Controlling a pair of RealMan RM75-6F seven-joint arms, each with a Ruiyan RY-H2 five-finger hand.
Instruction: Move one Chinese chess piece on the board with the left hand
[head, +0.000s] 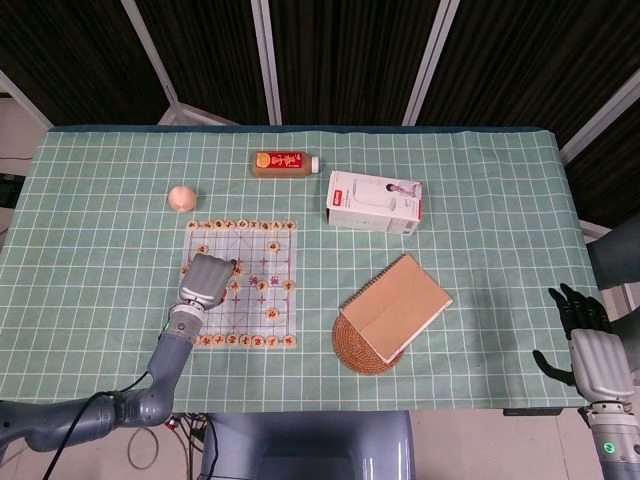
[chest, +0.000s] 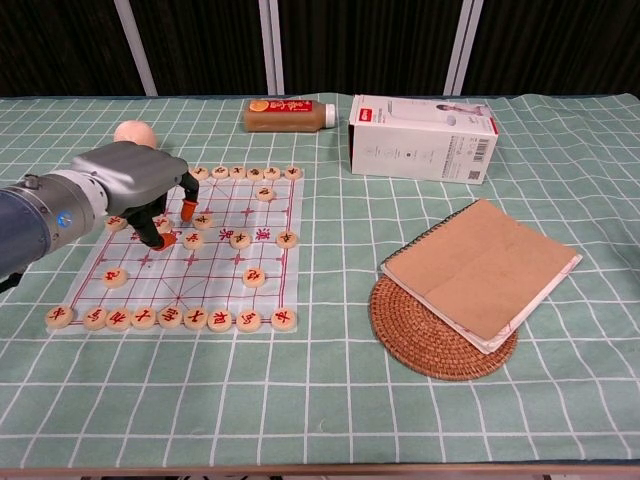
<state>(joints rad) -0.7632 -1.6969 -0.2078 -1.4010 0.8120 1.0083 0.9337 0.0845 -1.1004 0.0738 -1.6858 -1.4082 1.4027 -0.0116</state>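
while the left hand (chest: 140, 190) hangs over the left half of the chess board (chest: 275, 215) with its orange-tipped fingers (chest: 187, 211) pointing down among the pieces, nothing shows between those tips, so it reads as released and not yet holding a piece. in the chest view one tip sits just beside a piece (chest: 203, 220) near the board's middle, with another piece (chest: 193, 239) close at its 6 o'clock; which of them is the target i cannot tell. the crowding is the risk: even with the fingers only a little apart, a descent slightly off could nudge a neighbour out of its square or slide two pieces together. the board looks like a thin sheet on the checked cloth (chest: 330, 400), so a dragging fingertip could shift or wrinkle it and disturb the rows at 12 and 6 o'clock. a flat round piece may also slip from a pinch and roll. the right hand (head: 585, 345) rests off the table's 4 o'clock corner in the head view, fingers apart, holding nothing. the bottle (chest: 290, 114), box (chest: 422, 136) and notebook (chest: 480, 268) lie well apart from the board.
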